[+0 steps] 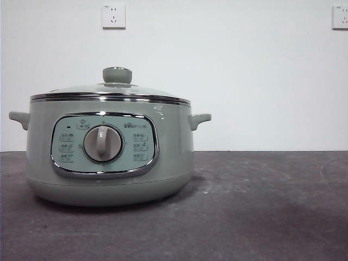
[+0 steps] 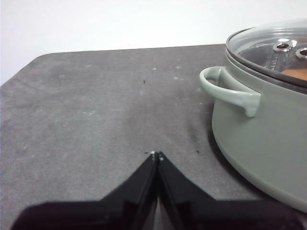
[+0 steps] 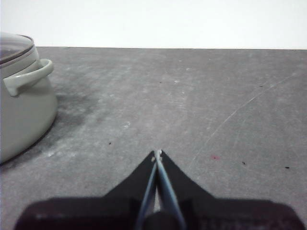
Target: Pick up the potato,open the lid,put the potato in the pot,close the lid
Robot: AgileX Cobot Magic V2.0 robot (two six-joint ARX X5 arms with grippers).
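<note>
The sage-green pot [image 1: 109, 152] stands left of centre in the front view, with the glass lid [image 1: 111, 89] resting shut on its rim and the green knob [image 1: 117, 74] on top. Through the glass in the left wrist view an orange-brown patch of the potato [image 2: 293, 73] shows inside the pot [image 2: 259, 129], under the lid [image 2: 268, 43]. My left gripper [image 2: 157, 155] is shut and holds nothing, off to the side of the pot near its handle [image 2: 230, 88]. My right gripper [image 3: 157, 153] is shut and holds nothing, on the other side of the pot [image 3: 21, 96].
Dark grey table top [image 1: 261, 206] stretches to the right of the pot. A white wall with two sockets [image 1: 113, 16] stands behind. The table's rounded far corner [image 2: 33, 60] shows in the left wrist view.
</note>
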